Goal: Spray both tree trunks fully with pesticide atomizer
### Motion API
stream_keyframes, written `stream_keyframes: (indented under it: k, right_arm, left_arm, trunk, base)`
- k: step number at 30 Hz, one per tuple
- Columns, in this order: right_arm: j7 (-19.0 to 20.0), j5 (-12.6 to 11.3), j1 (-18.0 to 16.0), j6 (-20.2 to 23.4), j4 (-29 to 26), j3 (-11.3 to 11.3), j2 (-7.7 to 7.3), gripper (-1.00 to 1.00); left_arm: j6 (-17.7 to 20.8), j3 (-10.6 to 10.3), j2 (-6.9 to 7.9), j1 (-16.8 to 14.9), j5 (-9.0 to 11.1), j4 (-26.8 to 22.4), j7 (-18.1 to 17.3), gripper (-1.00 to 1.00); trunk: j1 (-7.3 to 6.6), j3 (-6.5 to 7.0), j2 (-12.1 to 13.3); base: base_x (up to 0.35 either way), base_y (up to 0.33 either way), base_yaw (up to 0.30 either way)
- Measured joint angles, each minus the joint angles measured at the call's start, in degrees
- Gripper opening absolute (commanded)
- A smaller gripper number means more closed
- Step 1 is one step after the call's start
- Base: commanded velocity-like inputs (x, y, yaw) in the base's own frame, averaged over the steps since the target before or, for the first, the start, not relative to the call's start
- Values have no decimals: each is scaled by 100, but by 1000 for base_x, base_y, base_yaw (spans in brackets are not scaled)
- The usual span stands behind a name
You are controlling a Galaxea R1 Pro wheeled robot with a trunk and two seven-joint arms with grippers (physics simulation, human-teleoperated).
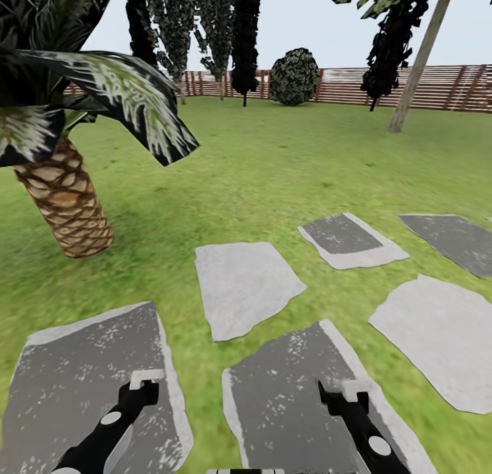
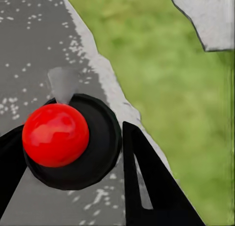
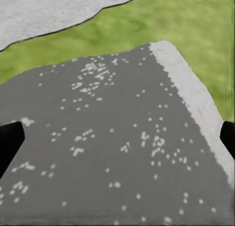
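Ahead, pale tree trunk (image 1: 418,62) far across lawn (image 1: 273,159), left claw (image 2: 68,187) holding the atomizer, right claw (image 3: 117,138) spread, empty, over stepping stones (image 1: 246,289).

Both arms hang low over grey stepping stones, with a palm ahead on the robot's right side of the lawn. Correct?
Not quite. The palm stands ahead on the robot's left, as the head view shows. The left gripper and right gripper do hang over grey stepping stones.

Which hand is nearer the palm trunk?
Left. The left hand sits below the palm trunk on its side; the right hand lies farther across the paving.
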Motion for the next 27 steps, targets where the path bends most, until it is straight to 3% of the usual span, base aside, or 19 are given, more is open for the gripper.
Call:
stream_keyframes:
  k: [10, 17, 27]
  right_arm:
    - [-2, -2, 0, 0, 90, 0, 0, 100]
    - [-5, -2, -1, 0, 91, 4, 0, 100]
    - [-5, -2, 0, 0, 94, 9, 9, 100]
  left_arm:
    - [-1, -11, -9, 0, 3, -5, 2, -100]
    - [6, -3, -10, -1, 4, -6, -1, -100]
    - [3, -2, -6, 0, 4, -9, 1, -100]
  trunk:
    - [0, 0, 0]
    - [-153, 125, 279]
    - [-351, 297, 642]
  base:
    - [0, 0, -300]
    - [0, 0, -286]
    - [0, 0, -141]
